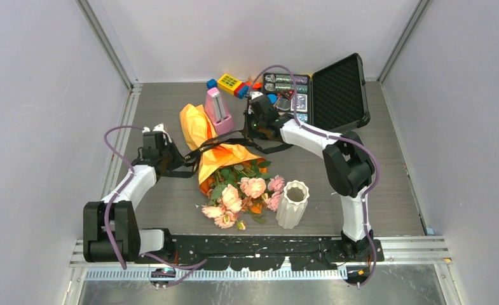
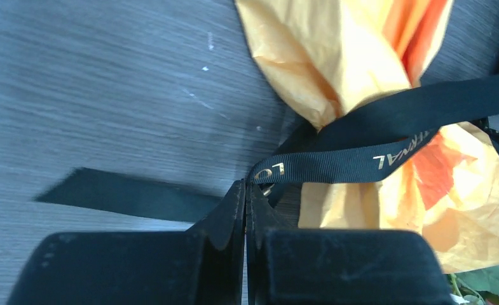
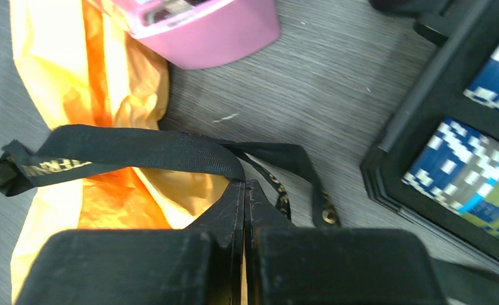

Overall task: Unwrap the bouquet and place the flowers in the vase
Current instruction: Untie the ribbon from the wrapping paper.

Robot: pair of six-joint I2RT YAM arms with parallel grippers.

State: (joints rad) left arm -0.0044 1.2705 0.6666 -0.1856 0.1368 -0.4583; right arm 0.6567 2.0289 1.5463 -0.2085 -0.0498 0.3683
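Note:
The bouquet (image 1: 224, 166) lies mid-table in crinkled orange paper (image 2: 355, 70), pink and peach flowers (image 1: 237, 198) spilling toward the near edge. A black ribbon (image 1: 224, 144) is tied round its waist. My left gripper (image 2: 245, 184) is shut on the ribbon's left end (image 2: 335, 164), just left of the wrap. The right gripper (image 3: 245, 184) is shut on the ribbon's other end (image 3: 138, 149), to the wrap's right. The ribbon runs taut between them. Upright at the front, right of the flowers, stands the white ribbed vase (image 1: 292, 204).
A pink metronome-shaped object (image 1: 217, 109) stands just behind the wrap. An open black case (image 1: 335, 92) with poker chips sits at the back right, and small coloured toys (image 1: 231, 84) lie at the back. A loose ribbon tail (image 2: 126, 196) trails on the table.

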